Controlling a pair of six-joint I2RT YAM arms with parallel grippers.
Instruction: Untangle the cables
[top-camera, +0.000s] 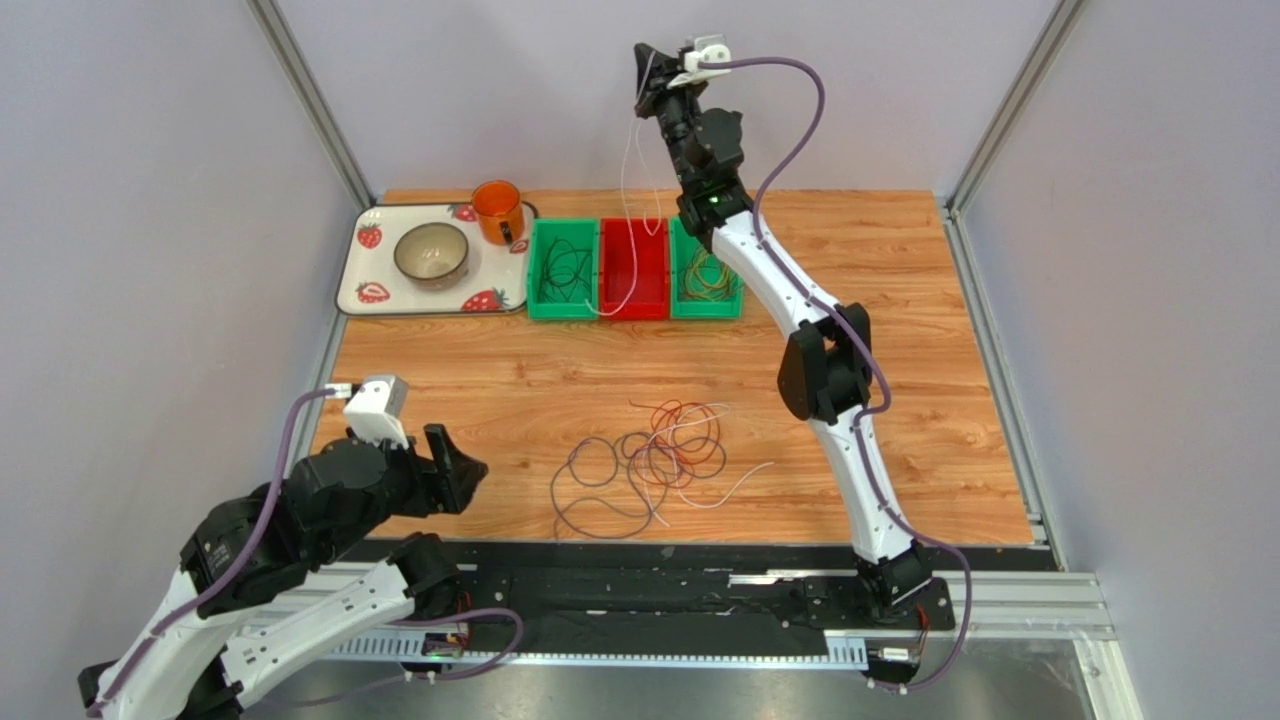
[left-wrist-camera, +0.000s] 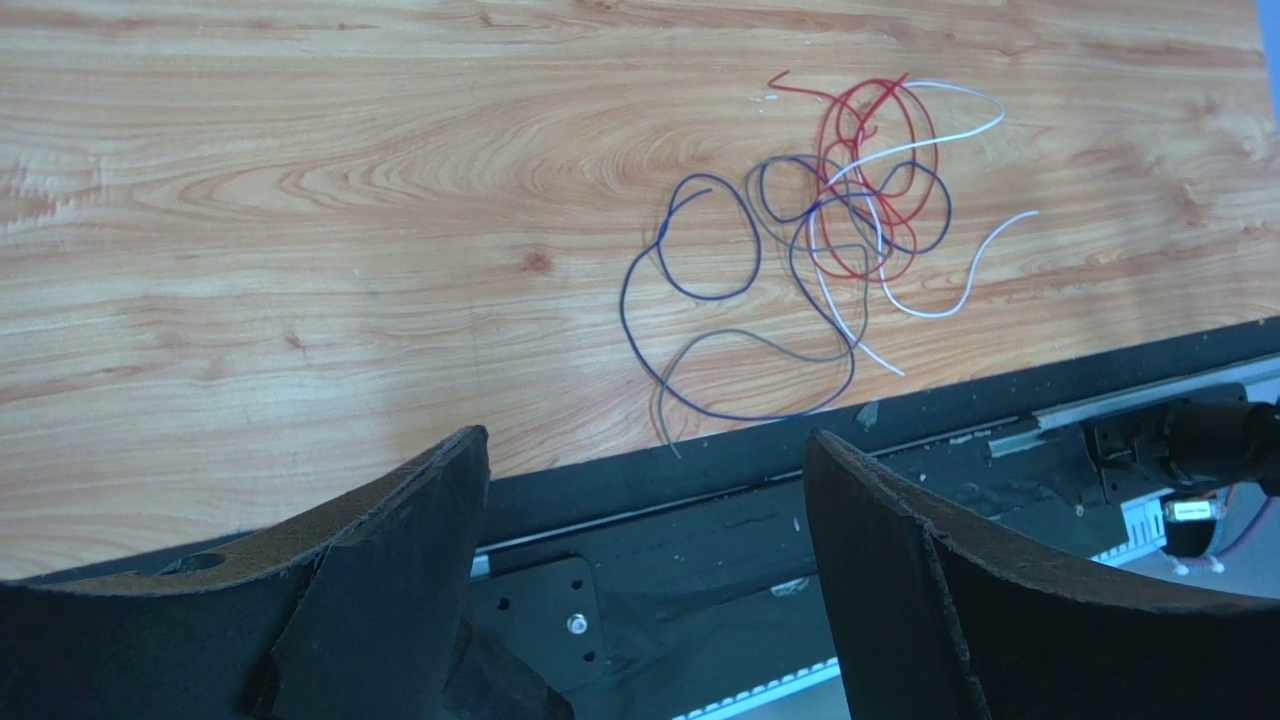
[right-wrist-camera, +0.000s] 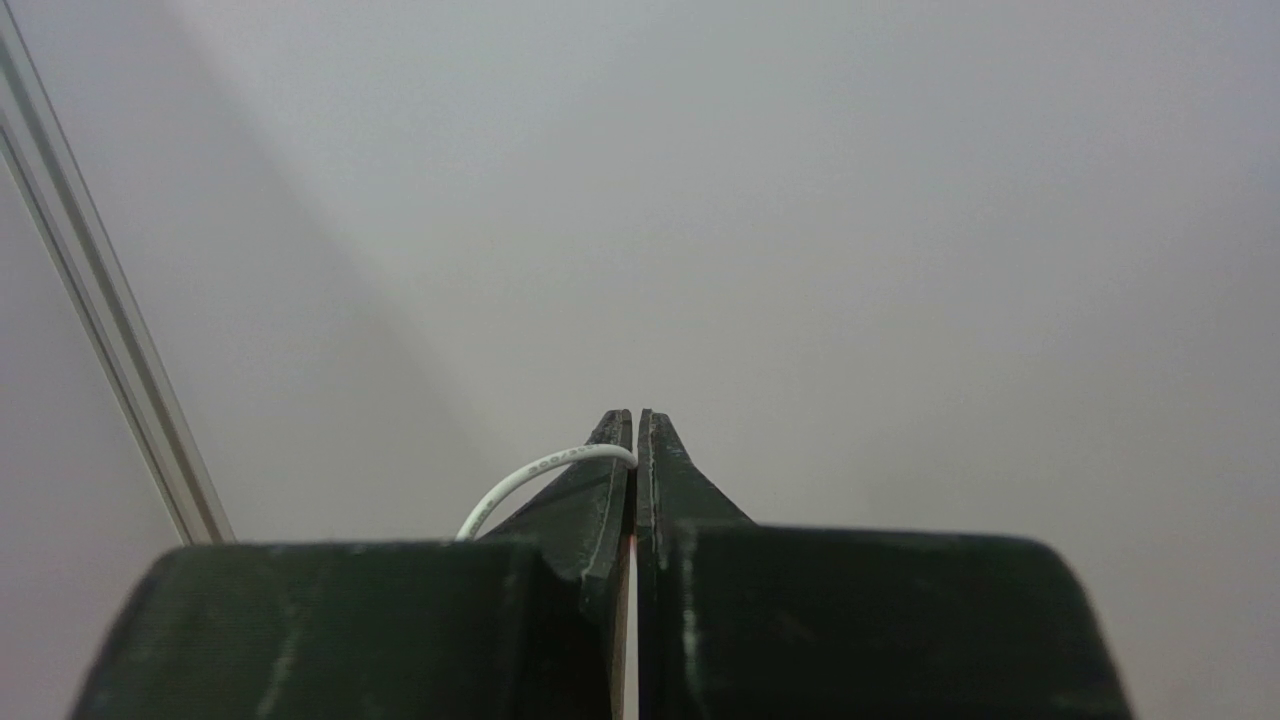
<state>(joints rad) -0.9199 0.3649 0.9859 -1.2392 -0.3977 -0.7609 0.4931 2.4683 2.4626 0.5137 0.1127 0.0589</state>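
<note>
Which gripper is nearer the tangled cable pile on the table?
Left. The left gripper sits open, low, left of the pile; the right gripper is raised over the bins, holding a white cable.

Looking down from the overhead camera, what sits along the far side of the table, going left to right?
Metal bowl → orange mug → green bin → red bin → second green bin.

cables (left-wrist-camera: 864, 225): white, red, dark loops, tangled, lying flat | white cable (right-wrist-camera: 529, 477): held aloft, hanging in a curve
</note>
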